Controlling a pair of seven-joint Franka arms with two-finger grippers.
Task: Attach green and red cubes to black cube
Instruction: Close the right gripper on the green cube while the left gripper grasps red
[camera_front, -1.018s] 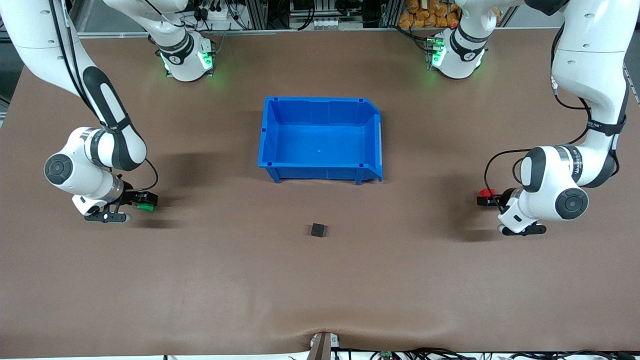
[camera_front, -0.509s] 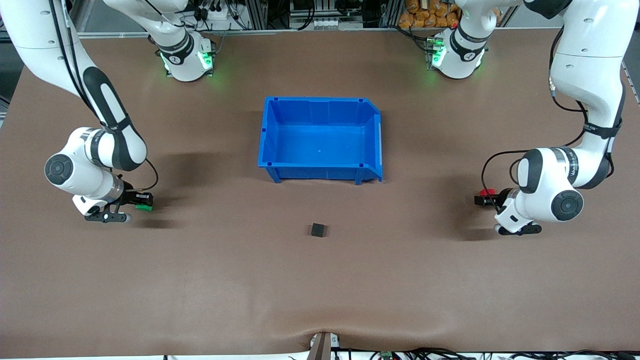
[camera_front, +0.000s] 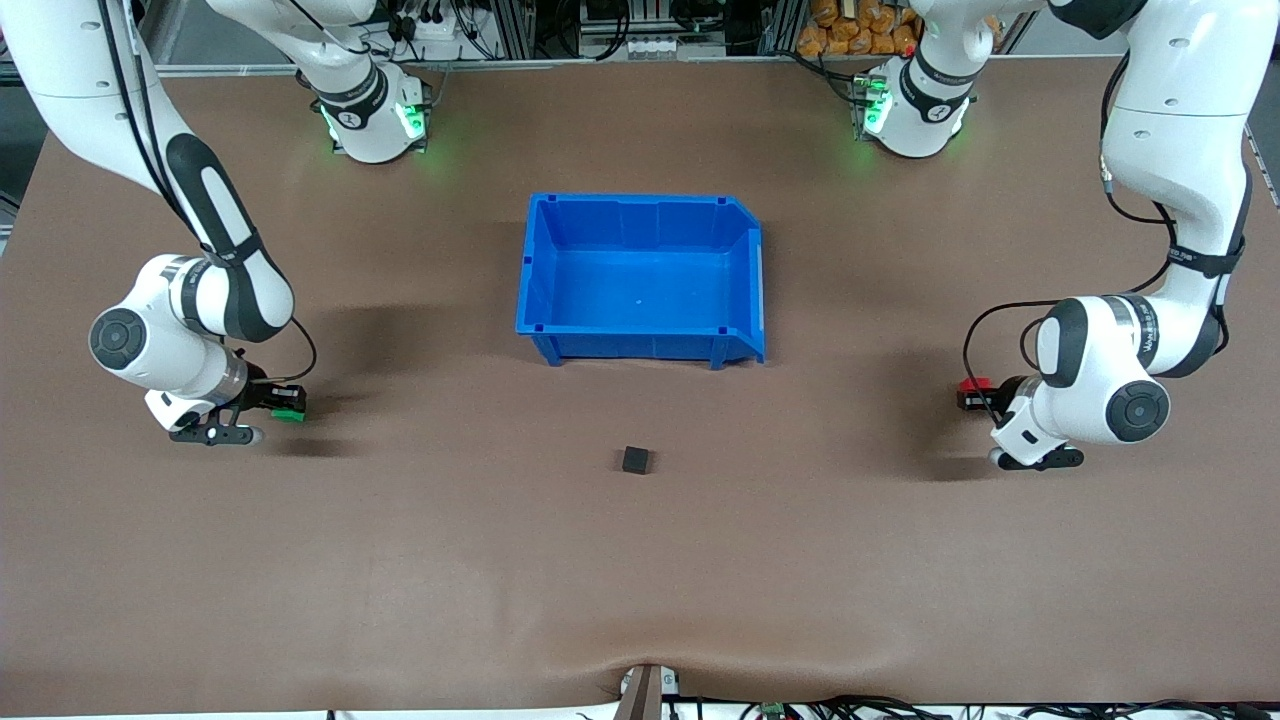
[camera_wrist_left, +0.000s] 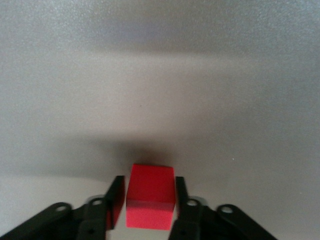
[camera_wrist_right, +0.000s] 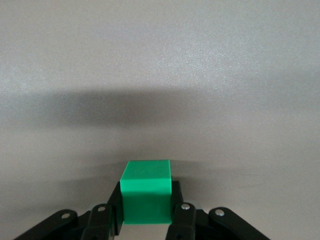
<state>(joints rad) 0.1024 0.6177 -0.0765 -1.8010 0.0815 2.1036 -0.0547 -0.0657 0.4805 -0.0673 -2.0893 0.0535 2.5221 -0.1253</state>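
Front view shows three small plain cubes: one matte black cube (camera_front: 635, 460) mid-table, below one blue bin (camera_front: 640, 278). Right gripper (camera_front: 283, 401) is clamped on the green cube (camera_front: 290, 413) near its table end; left gripper (camera_front: 972, 397) is closing on the red cube (camera_front: 973, 385) at the other.

Three cubes (green (camera_front: 291, 413), red (camera_front: 973, 385), black (camera_front: 635, 460)), one bin (camera_front: 640, 345)

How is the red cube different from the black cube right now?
The red cube is bright red; the black cube is matte black. The red cube sits between the left gripper's closing fingers at the left arm's end of the table; the black cube lies alone, untouched, nearer the front camera than the blue bin. Both are small plain cubes that look the same size.
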